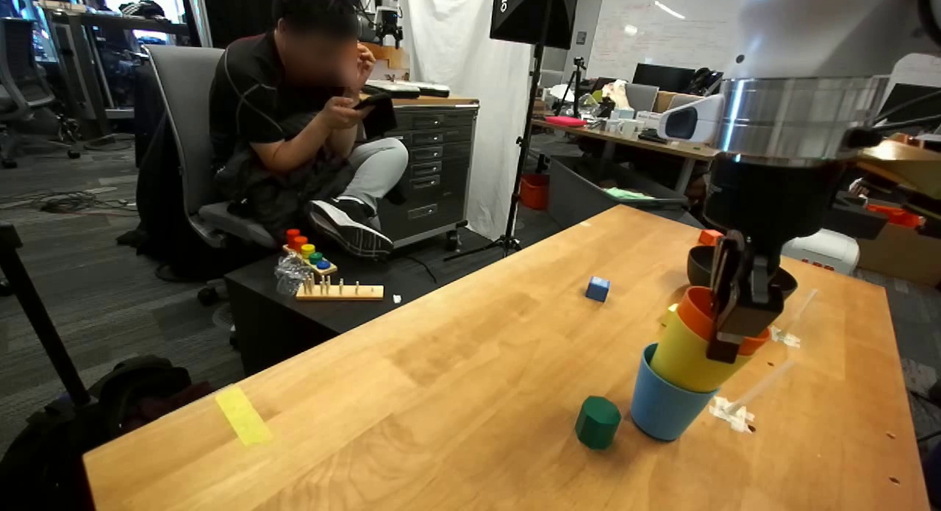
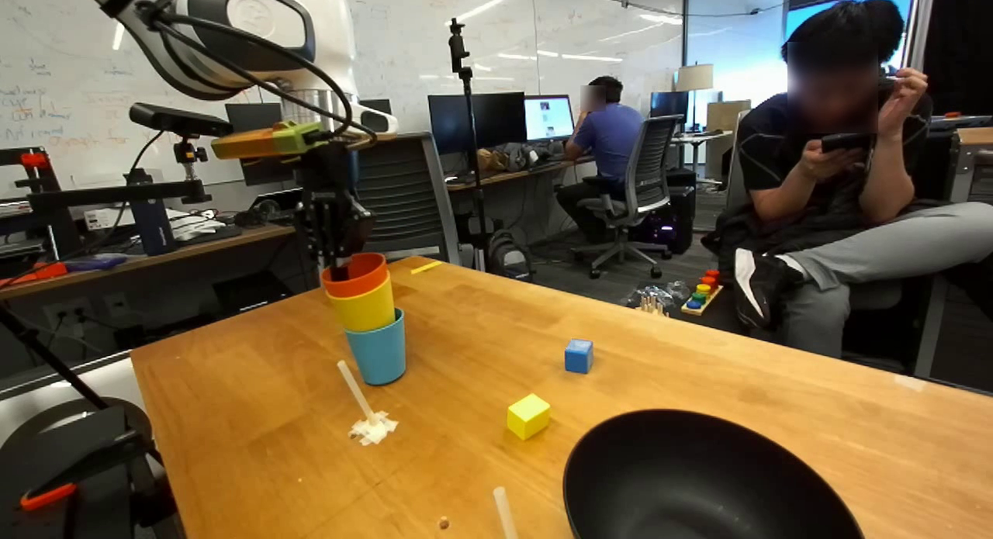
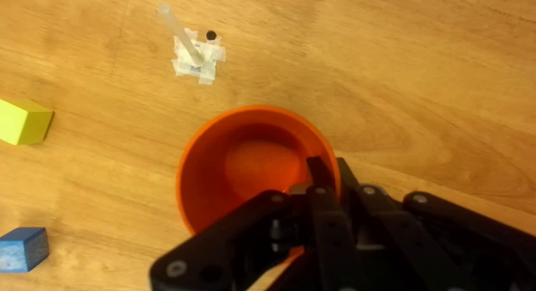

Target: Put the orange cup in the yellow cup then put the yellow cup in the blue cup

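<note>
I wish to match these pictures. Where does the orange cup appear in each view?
In an exterior view: orange cup, right of centre; blue block to its left.
In an exterior view: orange cup, left of centre; blue block to its right.
In the wrist view: orange cup, near centre; blue block lower left.
Shared landmark: blue block.

The innermost cup [image 2: 368, 280] sits in the middle cup [image 2: 365, 310], itself partway in the outer cup [image 2: 380, 354] on the bench [image 1: 478, 379]. In an exterior view, a block [image 1: 598, 423] stands just left of the outer cup (the bowl [image 1: 700, 265] lies behind all three cups).
</note>
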{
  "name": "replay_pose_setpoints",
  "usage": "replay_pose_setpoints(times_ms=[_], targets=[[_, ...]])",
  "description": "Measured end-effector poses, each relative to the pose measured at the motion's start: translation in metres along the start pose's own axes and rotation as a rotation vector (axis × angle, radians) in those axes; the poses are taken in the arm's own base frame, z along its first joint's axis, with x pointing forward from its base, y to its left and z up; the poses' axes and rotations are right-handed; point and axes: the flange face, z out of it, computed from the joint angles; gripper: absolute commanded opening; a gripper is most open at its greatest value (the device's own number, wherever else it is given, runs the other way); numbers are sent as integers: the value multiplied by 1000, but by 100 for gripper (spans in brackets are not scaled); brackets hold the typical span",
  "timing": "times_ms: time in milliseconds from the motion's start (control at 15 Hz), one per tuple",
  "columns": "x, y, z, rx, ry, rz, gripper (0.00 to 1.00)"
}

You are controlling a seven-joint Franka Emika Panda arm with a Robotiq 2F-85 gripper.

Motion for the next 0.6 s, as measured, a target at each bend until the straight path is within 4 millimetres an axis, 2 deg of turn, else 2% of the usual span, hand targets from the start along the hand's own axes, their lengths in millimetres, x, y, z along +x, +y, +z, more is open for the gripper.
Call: replay_pose_setpoints(times_ms=[600], targets=[[7,-2,29,11,-23,-8,2]])
